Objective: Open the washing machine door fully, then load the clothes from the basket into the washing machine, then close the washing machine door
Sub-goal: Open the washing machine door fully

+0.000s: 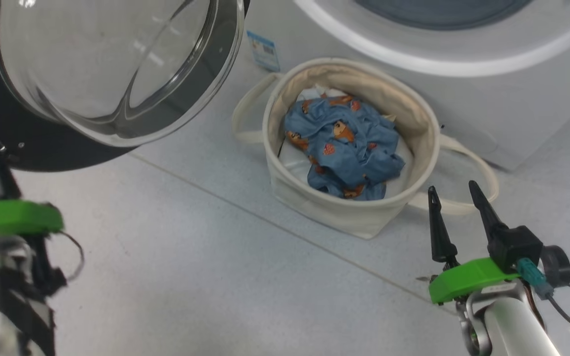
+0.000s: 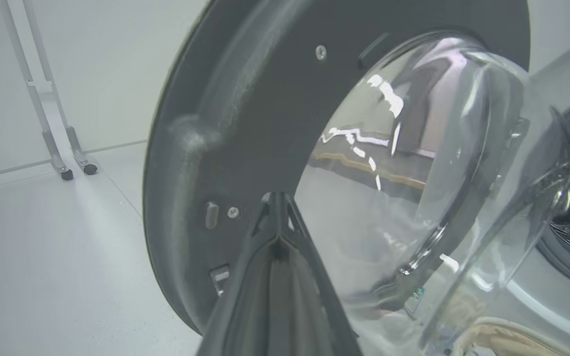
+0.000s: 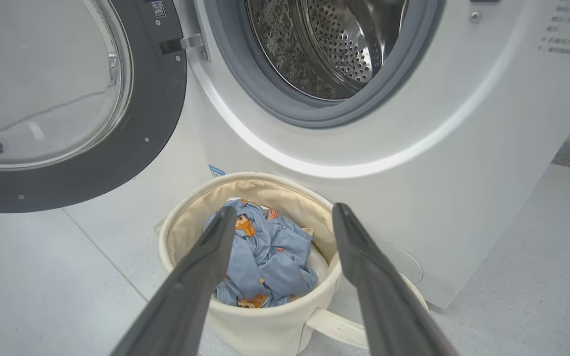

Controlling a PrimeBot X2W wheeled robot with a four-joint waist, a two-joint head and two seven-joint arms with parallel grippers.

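On the pale floor before the machine [image 1: 463, 94], from the head, we see the basket [image 1: 344, 217], a cream canvas tub with loop handles. It holds the clothes [image 1: 344, 148]: crumpled blue fabric printed with brown bears and red patches. The door [image 1: 117, 74] stands swung out at upper left, its clear glass bowl bulging from a black rim. The right gripper [image 1: 455, 198] sits at lower right, near the basket, fingers spread wide and holding nothing.

From the left wrist, we see the left gripper [image 2: 276, 205] pinched shut on nothing, tips at the door's dark inner rim; whether they touch it we cannot tell.

From the right wrist, the spread fingers frame the basket, which stands just beside the machine's front, below the steel drum [image 3: 334, 49].
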